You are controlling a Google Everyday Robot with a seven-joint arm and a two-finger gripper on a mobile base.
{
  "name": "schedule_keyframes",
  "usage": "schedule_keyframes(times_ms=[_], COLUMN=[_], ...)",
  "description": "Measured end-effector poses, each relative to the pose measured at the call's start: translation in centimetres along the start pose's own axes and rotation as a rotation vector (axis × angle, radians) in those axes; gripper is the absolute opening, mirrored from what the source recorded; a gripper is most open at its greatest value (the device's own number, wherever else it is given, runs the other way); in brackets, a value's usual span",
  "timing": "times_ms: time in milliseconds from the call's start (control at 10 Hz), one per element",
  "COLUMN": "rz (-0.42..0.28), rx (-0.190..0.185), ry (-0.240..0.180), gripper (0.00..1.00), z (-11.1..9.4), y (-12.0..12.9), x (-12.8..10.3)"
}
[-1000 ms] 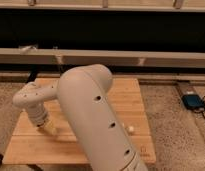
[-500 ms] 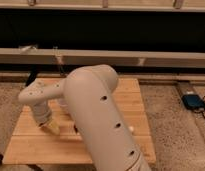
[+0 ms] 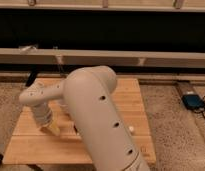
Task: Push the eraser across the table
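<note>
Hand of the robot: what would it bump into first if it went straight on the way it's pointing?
The hand hangs low over the left part of the table, pointing downward. Going straight on, it would most likely touch the bare wooden top first, though the depth is hard to judge.

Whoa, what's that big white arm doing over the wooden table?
A robot arm is reaching down to the table; its claw is low over the left side of the top. It's meant to push an eraser across, but I can't make out the eraser here; the arm may hide it. A small white bit lies further right.
</note>
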Motion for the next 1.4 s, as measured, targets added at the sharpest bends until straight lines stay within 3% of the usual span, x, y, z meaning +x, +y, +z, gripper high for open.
schedule_keyframes(times_ms=[300,900,1400], rz=[0.005,-0.022,-0.047], rx=[-0.006,0.067,0.086], ry=[0.003,0.03,0.043], gripper=[0.8,0.8,0.8], z=[0.3,-3.6,-4.5], y=[-0.7,-3.9,-5.5], x=[0.9,2.4,3.1])
